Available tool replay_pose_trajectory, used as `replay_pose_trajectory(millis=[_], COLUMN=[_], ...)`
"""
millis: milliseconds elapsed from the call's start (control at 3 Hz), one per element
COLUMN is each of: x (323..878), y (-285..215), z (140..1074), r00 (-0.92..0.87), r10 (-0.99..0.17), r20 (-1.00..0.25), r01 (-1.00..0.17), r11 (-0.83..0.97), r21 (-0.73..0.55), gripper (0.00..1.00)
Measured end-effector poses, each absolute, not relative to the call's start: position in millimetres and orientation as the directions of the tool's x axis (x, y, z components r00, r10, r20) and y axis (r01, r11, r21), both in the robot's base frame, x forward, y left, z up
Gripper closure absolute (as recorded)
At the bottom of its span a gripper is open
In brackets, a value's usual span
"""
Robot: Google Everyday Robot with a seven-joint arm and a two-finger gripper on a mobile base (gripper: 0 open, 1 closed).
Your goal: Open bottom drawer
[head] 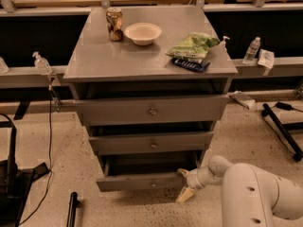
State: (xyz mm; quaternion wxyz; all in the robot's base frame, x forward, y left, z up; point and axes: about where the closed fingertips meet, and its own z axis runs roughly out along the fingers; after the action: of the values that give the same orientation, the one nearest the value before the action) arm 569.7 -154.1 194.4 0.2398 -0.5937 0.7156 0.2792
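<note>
The grey cabinet (pixel 150 65) has three drawers. The bottom drawer (pixel 142 181) is the lowest and shallowest; it stands pulled out a little, with a dark gap above its flat grey front and a small knob (pixel 152 184) at the centre. My gripper (pixel 184 183) sits at the drawer's right front corner, on the end of the white arm (pixel 255 197) that comes in from the lower right. One pale finger (pixel 185 195) points down toward the floor; the other (pixel 182 172) lies by the drawer's right edge. It holds nothing that I can see.
The middle drawer (pixel 151 143) and top drawer (pixel 151 110) are above, slightly out. On the cabinet top are a can (pixel 114 24), a bowl (pixel 142 33), a green chip bag (pixel 193 45) and a dark bar (pixel 190 64). Bottles (pixel 41 63) stand on side rails. Black stands (pixel 284 129) are on the floor.
</note>
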Motion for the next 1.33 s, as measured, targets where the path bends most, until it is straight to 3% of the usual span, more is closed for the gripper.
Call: replay_pose_trajectory(millis=[333,667,1333], x=[569.6,569.5,569.5], y=[-154.0,-154.0,-153.9], z=[194.4,194.4,194.7], r00=[-0.18,-0.18,-0.18], r10=[-0.716,-0.716,-0.716], r20=[-0.675,-0.675,-0.675], r01=[-0.984,-0.984,-0.984], r11=[0.139,0.139,0.139], r21=[0.115,0.115,0.116], gripper=[0.24,0.39,0.4])
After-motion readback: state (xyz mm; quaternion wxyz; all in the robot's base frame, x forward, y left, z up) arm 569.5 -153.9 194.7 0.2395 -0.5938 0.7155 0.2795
